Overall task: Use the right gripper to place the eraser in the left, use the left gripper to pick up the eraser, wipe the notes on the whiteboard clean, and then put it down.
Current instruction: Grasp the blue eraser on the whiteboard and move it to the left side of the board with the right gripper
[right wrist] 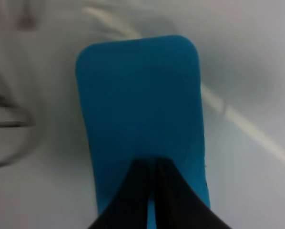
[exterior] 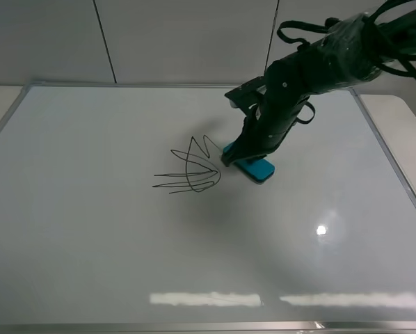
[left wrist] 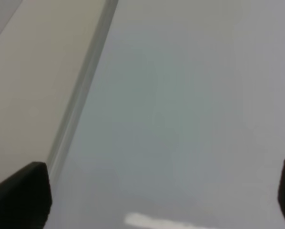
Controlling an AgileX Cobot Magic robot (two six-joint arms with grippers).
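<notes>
Teal rounded eraser [right wrist: 140,105] on glossy whiteboard [exterior: 90,243]; right gripper [right wrist: 150,164] fingers closed atop it, left gripper [left wrist: 154,193] fingers spread.

Teal eraser [right wrist: 140,105] flat on whiteboard [right wrist: 257,62], right end effector [right wrist: 150,166] closed over it (blurred marker strokes [right wrist: 9,125] alongside)

Thick dark grey, film-wrapped right arm [exterior: 312,66] slants steeply down, and its black two-finger right gripper [exterior: 229,160] is pinched tight, fingers [right wrist: 128,200] pressed together. The black left gripper [left wrist: 152,198] hangs with jaws spread wide.
</notes>
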